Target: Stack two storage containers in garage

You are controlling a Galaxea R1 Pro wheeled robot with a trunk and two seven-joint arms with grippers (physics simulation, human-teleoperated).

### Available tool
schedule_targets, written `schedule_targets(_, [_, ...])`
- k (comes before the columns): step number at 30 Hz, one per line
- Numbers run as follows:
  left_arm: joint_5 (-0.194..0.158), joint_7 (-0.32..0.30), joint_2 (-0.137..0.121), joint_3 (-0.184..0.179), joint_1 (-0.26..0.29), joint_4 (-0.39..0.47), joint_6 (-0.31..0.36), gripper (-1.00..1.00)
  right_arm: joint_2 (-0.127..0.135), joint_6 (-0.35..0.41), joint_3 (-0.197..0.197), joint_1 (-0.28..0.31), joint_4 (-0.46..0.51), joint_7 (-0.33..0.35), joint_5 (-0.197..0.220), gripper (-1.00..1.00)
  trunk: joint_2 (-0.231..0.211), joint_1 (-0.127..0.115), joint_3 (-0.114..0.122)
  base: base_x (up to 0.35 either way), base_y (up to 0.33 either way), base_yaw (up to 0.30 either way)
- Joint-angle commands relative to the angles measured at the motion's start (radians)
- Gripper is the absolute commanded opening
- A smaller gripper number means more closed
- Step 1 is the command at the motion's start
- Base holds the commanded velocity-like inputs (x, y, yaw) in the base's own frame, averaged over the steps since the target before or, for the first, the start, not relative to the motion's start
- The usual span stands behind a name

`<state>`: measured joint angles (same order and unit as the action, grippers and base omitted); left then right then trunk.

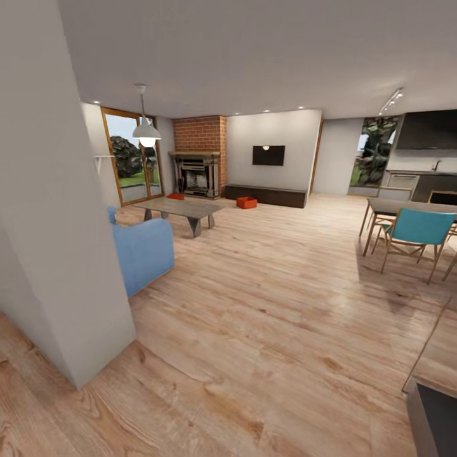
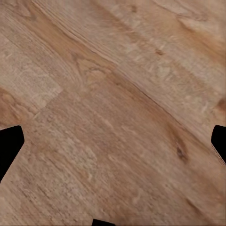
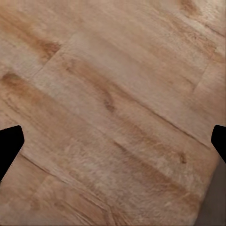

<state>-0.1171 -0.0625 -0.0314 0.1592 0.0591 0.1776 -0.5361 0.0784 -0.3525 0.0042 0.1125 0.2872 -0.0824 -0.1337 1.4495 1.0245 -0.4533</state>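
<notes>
The light wood plank floor of the living room is stretching wide across the head view, running back to a red brick fireplace and a long dark low cabinet under a wall-mounted black screen. A plain white wall corner is looming close on the left. Behind it, a blue sofa is peeking out, with a grey low coffee table sitting beyond it. Over on the right, a wooden dining table is standing with a teal chair drawn up to it.

Now the two orange-red open-top storage containers: one is sitting on the planks just in front of the dark cabinet, the other is lying near the fireplace hearth, beyond the coffee table. They are well apart from each other.

The left gripper is hanging over bare planks, its dark fingertips spread wide at the frame edges, nothing between them. The right gripper is likewise splayed apart above the wood, holding nothing.
</notes>
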Motion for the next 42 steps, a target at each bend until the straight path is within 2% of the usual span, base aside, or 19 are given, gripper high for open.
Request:
schedule_targets(1, [-0.010, -0.007, 0.000, 0.000, 0.001, -0.001, -0.002, 1.00, 0.000, -0.002, 0.001, 0.001, -0.001, -0.007, -0.012, 1.00, 0.000, 0.001, -0.001, 0.312, 0.000, 0.000])
schedule_targets(14, [-0.010, -0.007, -0.001, 0.000, 0.001, -0.001, -0.002, 1.00, 0.000, -0.005, 0.000, 0.002, -0.002, -0.008, -0.014, 1.00, 0.000, 0.001, -0.001, 0.312, 0.000, -0.005])
schedule_targets(27, [-0.009, -0.007, -0.001, 0.000, 0.001, -0.001, -0.002, 1.00, 0.000, -0.005, 0.001, 0.002, -0.002, -0.008, -0.015, 1.00, 0.000, 0.001, -0.001, 0.312, 0.000, -0.222])
schedule_targets(42, [-0.009, -0.007, -0.001, 0.000, 0.001, -0.001, -0.002, 1.00, 0.000, -0.005, 0.002, 0.002, -0.002, -0.005, -0.015, 1.00, 0.000, 0.001, -0.001, 0.312, 0.000, -0.016])
